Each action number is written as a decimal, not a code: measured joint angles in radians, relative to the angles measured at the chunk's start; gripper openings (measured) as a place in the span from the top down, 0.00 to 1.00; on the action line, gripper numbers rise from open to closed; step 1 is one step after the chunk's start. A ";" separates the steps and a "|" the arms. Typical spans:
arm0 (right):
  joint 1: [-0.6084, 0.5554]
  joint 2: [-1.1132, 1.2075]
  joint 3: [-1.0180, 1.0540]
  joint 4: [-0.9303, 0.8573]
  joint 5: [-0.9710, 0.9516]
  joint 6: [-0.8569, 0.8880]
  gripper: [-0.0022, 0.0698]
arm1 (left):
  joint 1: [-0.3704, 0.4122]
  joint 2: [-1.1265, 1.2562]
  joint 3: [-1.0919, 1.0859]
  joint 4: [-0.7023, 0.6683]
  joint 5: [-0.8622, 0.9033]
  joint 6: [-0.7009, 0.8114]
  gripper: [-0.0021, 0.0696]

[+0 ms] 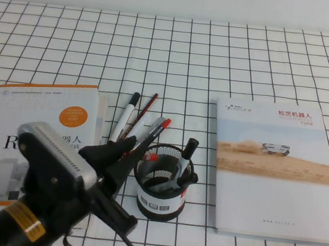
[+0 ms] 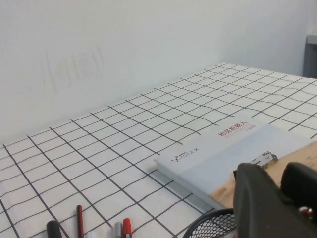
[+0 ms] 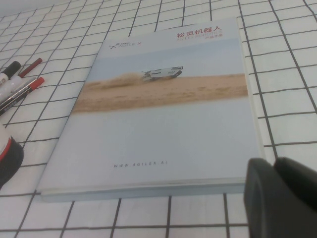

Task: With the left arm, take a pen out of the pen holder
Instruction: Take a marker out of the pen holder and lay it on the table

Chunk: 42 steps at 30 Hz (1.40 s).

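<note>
Pen holder, left tool at rim, right tool by booklet, both grips unclear.

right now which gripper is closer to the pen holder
Left. The left gripper is at the pen holder, by its left rim; the right gripper hangs by the booklet, farther right.

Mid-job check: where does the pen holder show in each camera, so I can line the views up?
High view: pen holder lower centre, left pincer at its rim.
Left wrist view: only its mesh rim, beside the pincer, before the booklet.
Right wrist view: a dark sliver at the frame edge, likely its wall; right pincer, shut, near the booklet's corner.
Shared landmark: the booklet, in all three.
</note>
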 joint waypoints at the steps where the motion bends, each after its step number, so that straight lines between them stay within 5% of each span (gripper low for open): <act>1: 0.000 0.000 0.000 0.000 0.000 0.000 0.99 | 0.000 -0.030 0.000 -0.009 0.032 0.000 0.88; 14: 0.000 0.000 0.000 0.000 0.000 0.000 0.99 | 0.007 -0.282 -0.383 -0.161 0.809 0.083 0.88; 21: 0.000 0.000 0.000 0.000 0.000 0.000 0.99 | 0.153 -0.211 -0.604 -0.164 1.107 0.086 0.88; 28: 0.000 0.000 0.000 0.000 0.000 0.000 0.99 | 0.308 0.028 -0.881 -0.120 1.494 0.077 0.88; 42: 0.000 0.000 0.000 0.000 0.000 0.000 0.99 | 0.328 0.584 -1.428 0.062 2.031 -0.041 0.88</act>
